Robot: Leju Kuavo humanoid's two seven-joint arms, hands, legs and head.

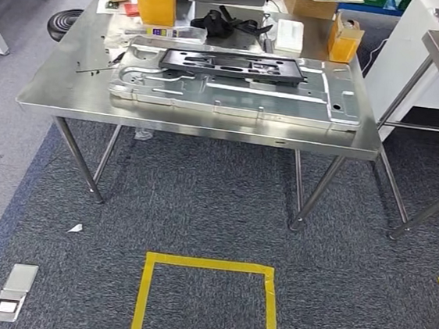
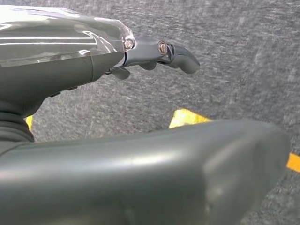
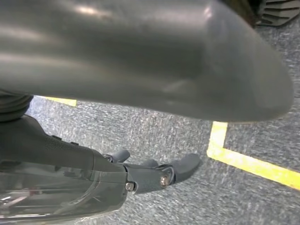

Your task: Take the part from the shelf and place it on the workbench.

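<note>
Counter [image 1: 53,92] is lying straight ahead of the robot, beyond the yellow tape square [image 1: 207,305] on the carpet, carrying the long silver tray [image 1: 330,105] with the black part [image 1: 233,64] lying on it, its long axis running crosswise to the robot's view. Both arms are hanging low over the carpet (well short of the counter, neither plainly nearer). The left hand [image 2: 155,54] and the right hand [image 3: 155,173] are holding nothing, fingers stretched out loosely apart. No shelf is visible.
</note>
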